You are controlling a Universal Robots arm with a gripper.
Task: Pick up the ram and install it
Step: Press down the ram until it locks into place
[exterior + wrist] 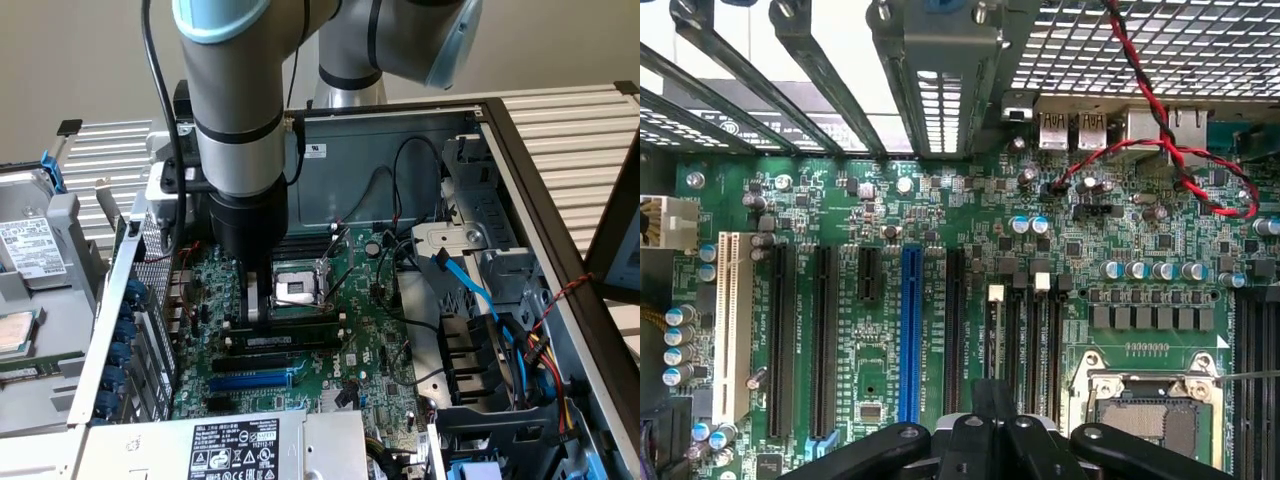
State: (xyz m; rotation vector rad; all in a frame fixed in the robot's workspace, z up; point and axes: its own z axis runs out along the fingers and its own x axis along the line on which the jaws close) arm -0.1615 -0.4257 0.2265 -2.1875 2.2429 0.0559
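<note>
Gripper (258,305) is lowered onto the memory slots (285,335) beside the CPU socket (298,288), fingers closed; the ram (992,400) stands in a slot. Pick-up appears complete; whether the fingers are holding the ram and whether it is seated cannot be told.

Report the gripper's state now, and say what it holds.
Gripper: down over the motherboard at the memory slots beside the CPU socket; the fingers are shut; whether they are holding the ram cannot be told.
</note>
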